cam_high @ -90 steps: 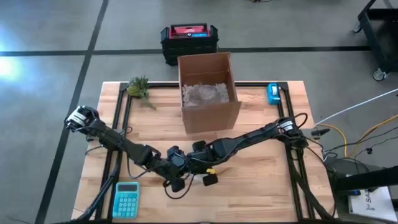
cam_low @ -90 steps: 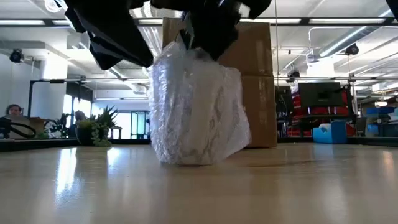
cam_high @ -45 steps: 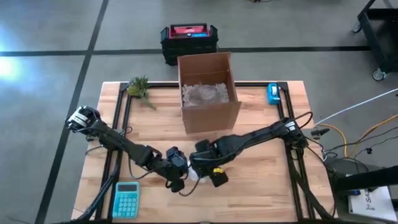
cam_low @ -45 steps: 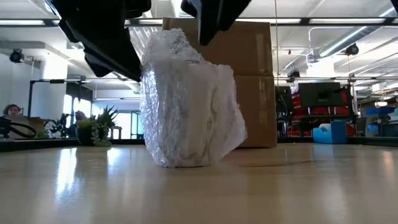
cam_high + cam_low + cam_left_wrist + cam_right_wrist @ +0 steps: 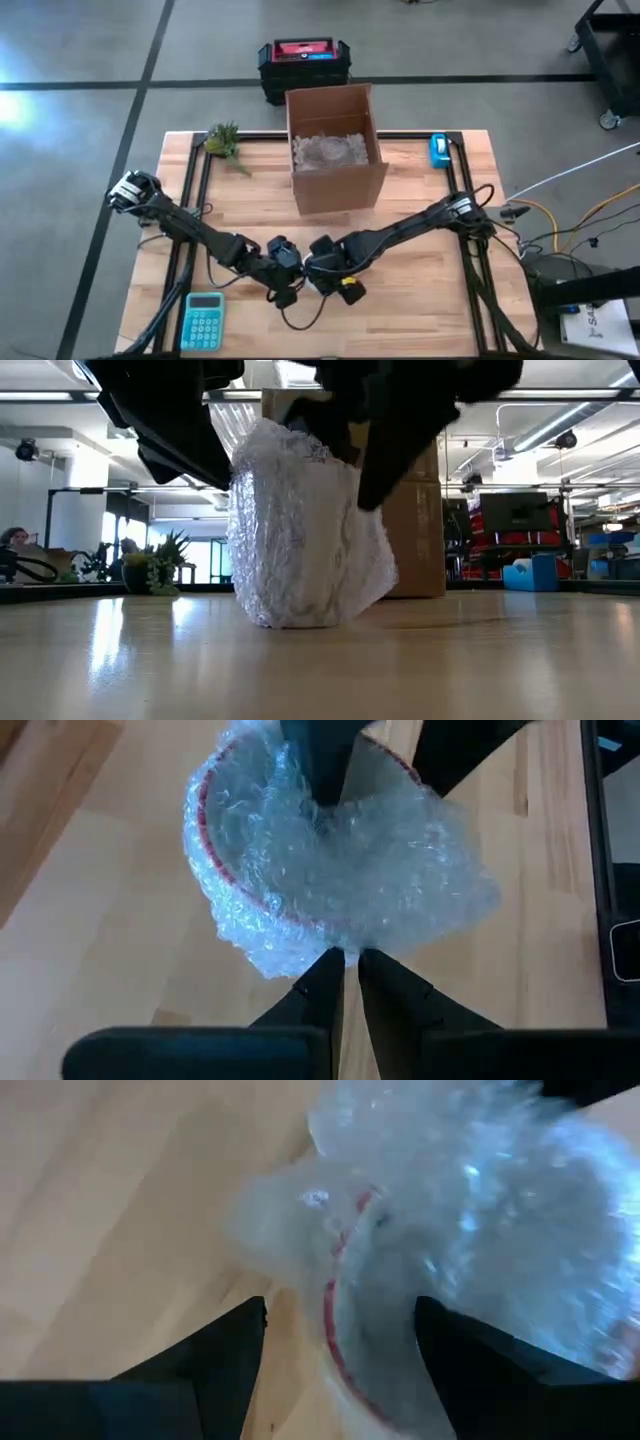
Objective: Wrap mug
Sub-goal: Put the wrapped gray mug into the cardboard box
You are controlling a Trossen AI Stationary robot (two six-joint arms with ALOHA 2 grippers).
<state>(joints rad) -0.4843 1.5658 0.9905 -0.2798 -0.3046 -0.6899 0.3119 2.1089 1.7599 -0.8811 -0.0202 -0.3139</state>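
Your mug [image 5: 330, 870], swathed in bubble wrap [image 5: 300, 530], stands on the wooden table [image 5: 420, 300] near its front edge, in front of the cardboard box [image 5: 335, 150]. Your left gripper [image 5: 348, 965] sits just beside it with fingers nearly closed, pinching the edge of the wrap. Your right gripper [image 5: 340, 1350] meets the bundle from the opposite side, fingers spread wide and holding nothing (the mug's red rim shows between them). A teal calculator [image 5: 203, 320] lies near the front left corner.
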